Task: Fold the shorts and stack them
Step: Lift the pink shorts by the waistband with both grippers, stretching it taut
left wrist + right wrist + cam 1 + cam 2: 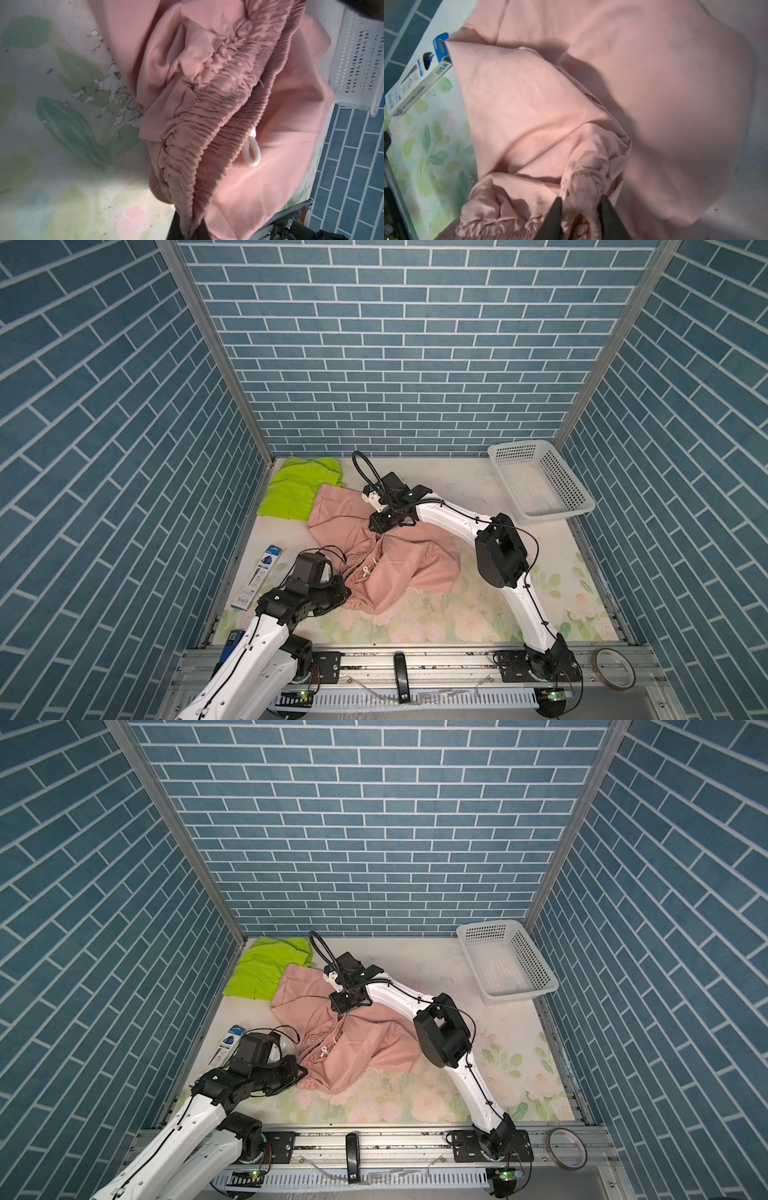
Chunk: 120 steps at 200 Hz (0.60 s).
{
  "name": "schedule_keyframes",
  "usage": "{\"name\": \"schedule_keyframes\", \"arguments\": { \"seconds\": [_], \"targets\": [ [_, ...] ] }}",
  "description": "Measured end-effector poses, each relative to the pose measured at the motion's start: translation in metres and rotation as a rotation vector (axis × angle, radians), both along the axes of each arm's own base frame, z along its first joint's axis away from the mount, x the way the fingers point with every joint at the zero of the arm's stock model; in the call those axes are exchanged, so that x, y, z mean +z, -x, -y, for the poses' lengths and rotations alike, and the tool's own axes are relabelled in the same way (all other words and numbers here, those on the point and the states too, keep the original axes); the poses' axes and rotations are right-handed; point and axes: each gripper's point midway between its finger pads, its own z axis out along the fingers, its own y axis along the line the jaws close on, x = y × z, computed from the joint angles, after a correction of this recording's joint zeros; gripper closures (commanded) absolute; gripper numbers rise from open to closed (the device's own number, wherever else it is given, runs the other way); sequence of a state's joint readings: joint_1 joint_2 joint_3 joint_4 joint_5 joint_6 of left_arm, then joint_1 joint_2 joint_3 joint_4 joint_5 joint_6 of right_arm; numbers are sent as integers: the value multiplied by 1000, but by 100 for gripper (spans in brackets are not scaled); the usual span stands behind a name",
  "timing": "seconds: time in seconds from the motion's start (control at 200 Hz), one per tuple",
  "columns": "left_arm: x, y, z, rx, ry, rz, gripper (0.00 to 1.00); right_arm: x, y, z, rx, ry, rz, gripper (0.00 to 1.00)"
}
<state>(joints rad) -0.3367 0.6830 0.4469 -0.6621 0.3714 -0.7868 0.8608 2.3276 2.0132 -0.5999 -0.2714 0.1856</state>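
Note:
The salmon pink shorts (386,560) lie crumpled mid-table, their gathered waistband (207,128) and white drawstring loop (252,151) facing the left arm. My left gripper (347,593) is shut on the near end of that waistband; in the left wrist view the fabric runs down between its dark fingers (192,230). My right gripper (380,531) closes on the far end of the waistband, held up off the table. Its two dark fingers (609,216) are closing on a bunched fold of pink cloth (583,187). The lime green shorts (299,489) lie at the back left, partly under the pink pair.
A white perforated basket (540,481) stands at the back right corner. A blue and white pen box (259,576) lies along the left edge by the left arm. A tape roll (614,668) sits on the front rail at right.

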Motion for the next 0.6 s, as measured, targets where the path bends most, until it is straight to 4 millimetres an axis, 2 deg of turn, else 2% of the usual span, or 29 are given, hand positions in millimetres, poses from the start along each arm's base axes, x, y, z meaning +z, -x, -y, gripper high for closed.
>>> {"name": "schedule_keyframes", "arguments": {
  "seconds": [0.025,0.195,0.26,0.32,0.4,0.6],
  "targets": [
    [3,-1,0,-2,-4,6,100,-2,-1,1,-1,7,1,100],
    [30,-14,2,-36,-32,66,100,-2,-12,11,-30,36,29,100],
    [43,-23,4,-67,-53,85,100,5,-18,17,-42,48,59,100],
    [60,-33,6,-103,-87,103,100,20,-22,28,-57,57,100,100],
    [87,-49,7,-147,-140,151,100,54,-29,48,-89,55,174,100],
    [173,-91,12,-273,-270,349,100,181,-46,125,-252,-16,414,100]
  ]
}}
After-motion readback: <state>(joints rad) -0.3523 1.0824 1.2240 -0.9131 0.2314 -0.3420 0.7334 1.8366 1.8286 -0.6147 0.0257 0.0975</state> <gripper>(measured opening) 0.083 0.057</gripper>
